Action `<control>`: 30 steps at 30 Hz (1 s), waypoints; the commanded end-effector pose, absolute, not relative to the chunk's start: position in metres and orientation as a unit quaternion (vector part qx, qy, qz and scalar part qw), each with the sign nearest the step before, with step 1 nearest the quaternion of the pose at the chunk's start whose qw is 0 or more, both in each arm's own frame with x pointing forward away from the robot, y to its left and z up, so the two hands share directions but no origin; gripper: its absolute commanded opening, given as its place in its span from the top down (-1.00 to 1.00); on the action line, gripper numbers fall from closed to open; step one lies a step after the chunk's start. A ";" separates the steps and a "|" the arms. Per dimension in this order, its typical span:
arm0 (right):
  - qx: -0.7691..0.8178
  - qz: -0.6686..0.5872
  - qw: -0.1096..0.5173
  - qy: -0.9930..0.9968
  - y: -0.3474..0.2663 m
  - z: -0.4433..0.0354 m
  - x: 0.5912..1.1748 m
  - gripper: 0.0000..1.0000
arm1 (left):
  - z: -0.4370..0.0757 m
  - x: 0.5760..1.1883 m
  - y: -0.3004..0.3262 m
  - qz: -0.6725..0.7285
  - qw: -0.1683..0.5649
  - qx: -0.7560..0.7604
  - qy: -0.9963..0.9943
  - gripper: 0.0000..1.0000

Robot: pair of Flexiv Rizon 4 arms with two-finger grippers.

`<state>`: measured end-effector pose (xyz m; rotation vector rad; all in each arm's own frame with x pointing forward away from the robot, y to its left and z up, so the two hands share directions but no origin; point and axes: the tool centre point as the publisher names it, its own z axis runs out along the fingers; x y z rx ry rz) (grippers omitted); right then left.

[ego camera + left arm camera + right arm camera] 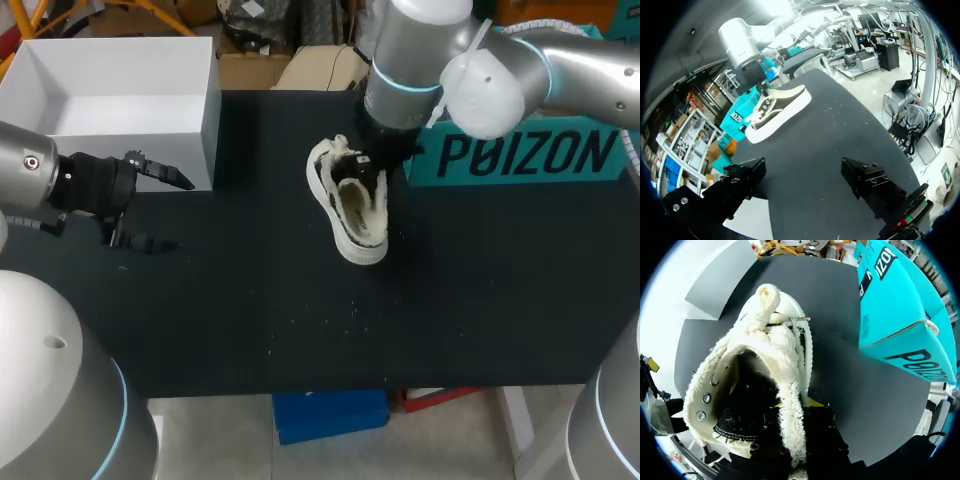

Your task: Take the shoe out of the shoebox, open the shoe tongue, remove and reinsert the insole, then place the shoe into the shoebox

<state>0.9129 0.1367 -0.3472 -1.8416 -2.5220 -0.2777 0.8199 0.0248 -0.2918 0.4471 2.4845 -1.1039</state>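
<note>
1. Head view: white box [205, 120] at upper left of frame, top open. Only its white floor and walls show inside.
2. Shoe [350, 205] is out of the box, on the black table [250, 320] at frame centre, well apart from the white box. Teal box [530, 150] lies at upper right, near the shoe.
3. Right arm enters from upper right. Its wrist covers most of the right gripper [375, 160] and the shoe's upper end.
4. Right wrist view: the fleece collar edge runs between the dark fingers, with a sliver of yellow tip beside it. Jaws narrow, pinching that edge.
5. Left gripper [175, 213] at mid left, just beside the white box wall. Jaws spread wide, holding nothing.
6. Left wrist view shows the shoe's white sole band side-on. Right wrist view shows the lining and metal eyelets. The interior is dark, so the insole cannot be made out.
</note>
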 end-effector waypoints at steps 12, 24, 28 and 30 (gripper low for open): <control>-0.108 -0.037 -0.080 -0.990 0.067 -0.200 0.914 1.00 | -0.293 0.820 0.024 -0.392 0.194 0.159 0.885 -1.00; -0.108 -0.037 -0.080 -0.990 0.067 -0.200 0.914 1.00 | -0.293 0.820 0.024 -0.392 0.194 0.159 0.885 -1.00; -0.108 -0.037 -0.080 -0.990 0.067 -0.200 0.914 1.00 | -0.293 0.820 0.024 -0.392 0.194 0.159 0.885 -1.00; -0.108 -0.037 -0.080 -0.990 0.067 -0.200 0.914 1.00 | -0.293 0.820 0.024 -0.392 0.194 0.159 0.885 -1.00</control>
